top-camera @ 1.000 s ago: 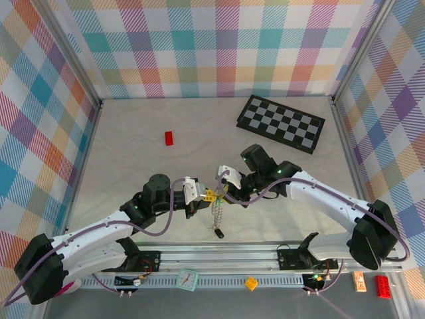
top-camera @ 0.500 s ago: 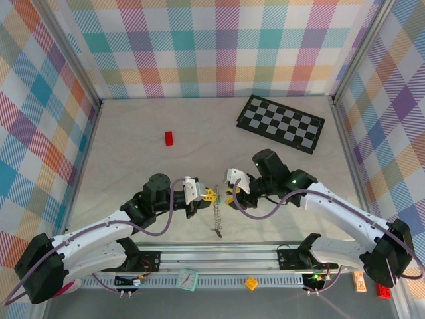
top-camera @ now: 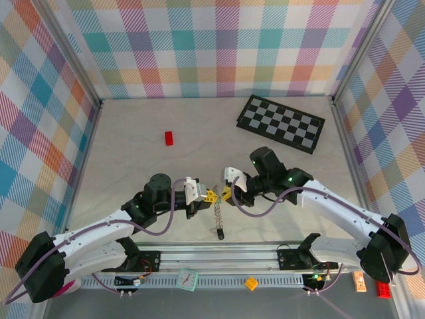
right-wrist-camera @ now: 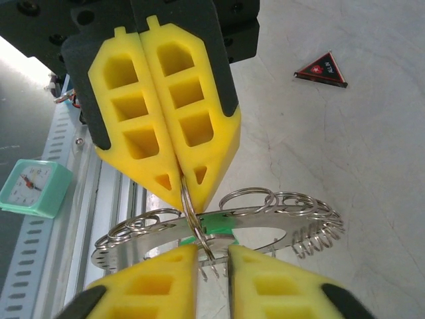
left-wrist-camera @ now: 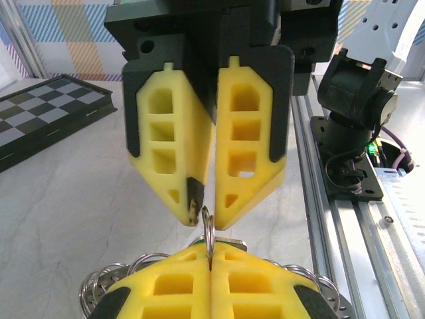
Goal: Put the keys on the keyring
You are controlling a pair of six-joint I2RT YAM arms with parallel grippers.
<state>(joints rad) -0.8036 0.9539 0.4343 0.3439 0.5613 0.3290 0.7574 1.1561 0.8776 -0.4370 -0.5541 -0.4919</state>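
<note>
We see the left gripper pinched tight on the keyring, while the right gripper has its fingers narrowly apart, straddling the same wire loop.

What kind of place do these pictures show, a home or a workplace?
Probably a robot laboratory cell: plaid cloth walls close it in, two robot arms are bolted to an aluminium rail, and props like a chequered board and a red brick lie around.

A robot lab cell: plaid walls, aluminium rail, bare tabletop.
</note>
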